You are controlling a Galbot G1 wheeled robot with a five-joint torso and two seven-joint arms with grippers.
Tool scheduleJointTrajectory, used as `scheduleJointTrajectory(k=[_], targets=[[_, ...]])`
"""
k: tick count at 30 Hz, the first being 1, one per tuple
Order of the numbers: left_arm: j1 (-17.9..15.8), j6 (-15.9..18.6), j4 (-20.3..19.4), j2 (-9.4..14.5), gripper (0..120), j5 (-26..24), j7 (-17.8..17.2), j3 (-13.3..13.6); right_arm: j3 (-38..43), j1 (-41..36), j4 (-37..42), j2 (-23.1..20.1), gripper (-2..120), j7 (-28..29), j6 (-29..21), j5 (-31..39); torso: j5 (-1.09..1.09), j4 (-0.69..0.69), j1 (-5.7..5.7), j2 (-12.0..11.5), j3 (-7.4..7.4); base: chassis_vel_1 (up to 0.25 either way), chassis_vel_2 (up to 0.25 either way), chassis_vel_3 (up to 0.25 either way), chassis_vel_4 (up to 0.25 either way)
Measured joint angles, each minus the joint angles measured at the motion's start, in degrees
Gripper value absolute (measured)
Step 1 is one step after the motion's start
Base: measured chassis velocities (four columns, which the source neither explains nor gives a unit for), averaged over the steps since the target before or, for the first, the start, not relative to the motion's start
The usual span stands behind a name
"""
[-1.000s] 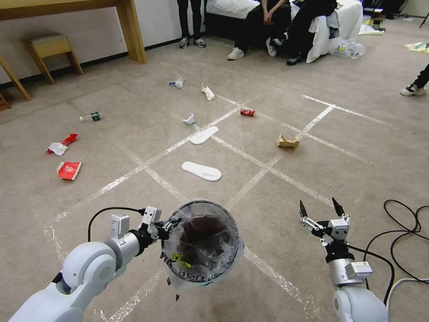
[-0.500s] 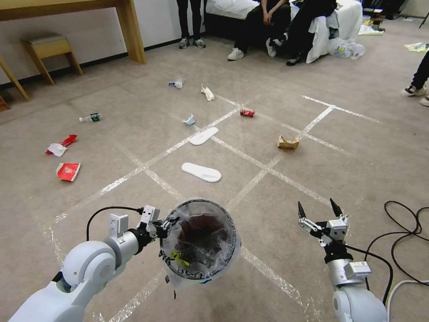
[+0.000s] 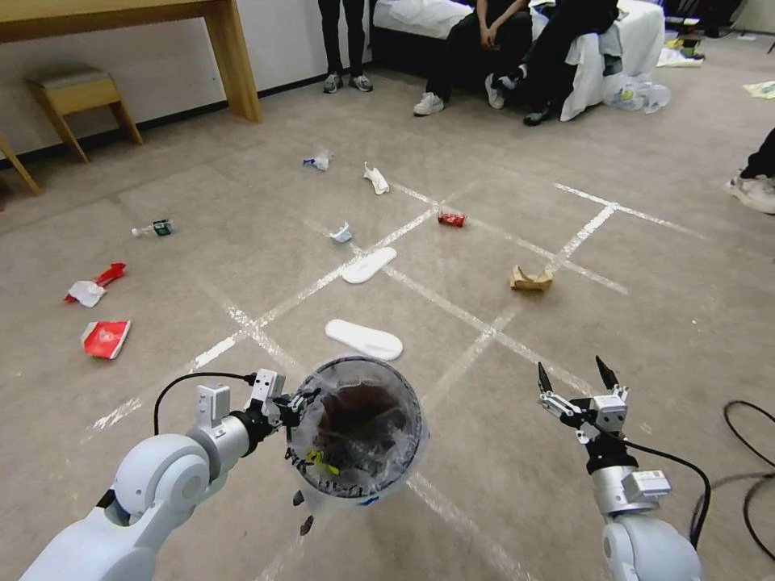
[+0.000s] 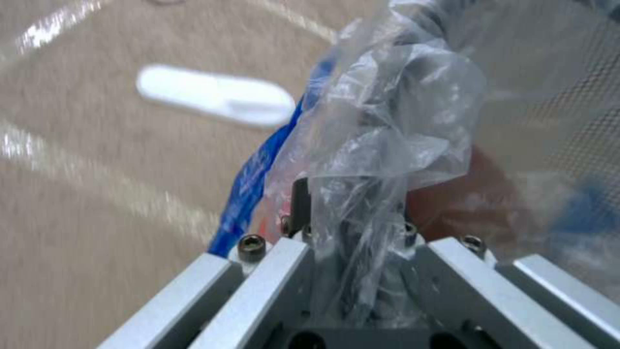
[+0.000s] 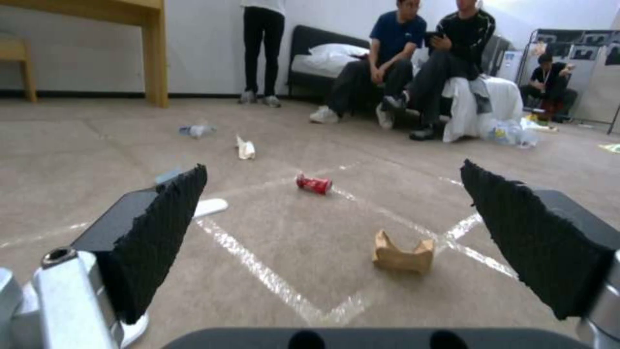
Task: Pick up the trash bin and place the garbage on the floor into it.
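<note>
My left gripper is shut on the rim of the trash bin and holds it off the floor. Its clear bag bunches over the gripper in the left wrist view. At the lower right my right gripper hangs open and holds nothing, its pads wide apart. Garbage lies ahead: a white slipper just beyond the bin, a second slipper, a brown paper bag, a red can, red packets and a small bottle at the left.
A wooden table leg and a stool stand at the back left. People sit on a bed at the back. A black cable lies on the carpet at the right. White tape lines cross the carpet.
The whole picture has shifted, so the camera moved: the litter now sits lower and nearer. Both arms keep their pose, the left still holding the bin.
</note>
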Motion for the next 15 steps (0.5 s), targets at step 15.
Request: scheduleJointTrajectory(k=[15], targets=[[0.1,-0.2,0.1,-0.9,1,0.4,-0.2,0.1,0.0,0.1,-0.3,0.2,100,0.0,0.6,0.3,-0.01,0.01,0.0,0.0,0.0,-0.321,0.397,0.322,-0.395]])
